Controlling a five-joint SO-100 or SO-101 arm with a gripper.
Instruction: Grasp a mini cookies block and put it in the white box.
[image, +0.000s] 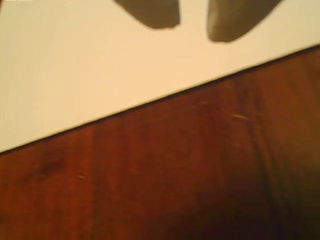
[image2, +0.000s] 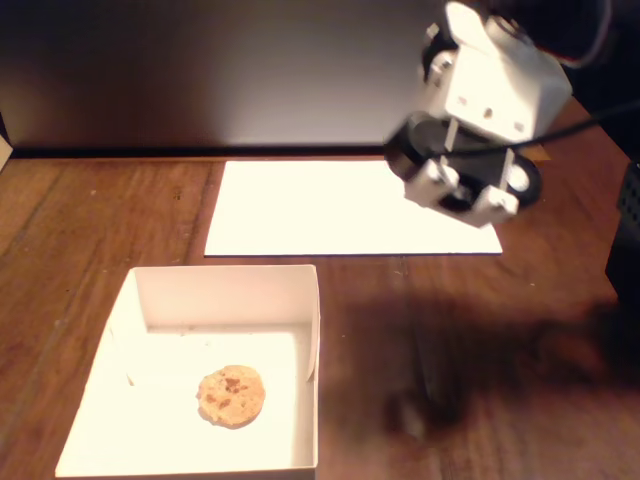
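Note:
The mini cookies block (image2: 231, 394), a small round tan cookie with dark specks, lies flat inside the white box (image2: 305, 300) at the lower left of the fixed view. My gripper (image: 192, 25) shows in the wrist view as two dark fingertips at the top edge, apart with nothing between them, above a flat white paper sheet (image: 100, 65). In the fixed view the gripper (image2: 455, 185) hangs over the right end of that sheet, well to the right of and behind the box. The cookie and box are out of the wrist view.
The white paper sheet (image2: 330, 210) lies on the brown wooden table (image2: 480, 350) behind the box. A dark wall runs along the back. A black cable (image2: 600, 115) and a dark object (image2: 630, 230) sit at the right edge.

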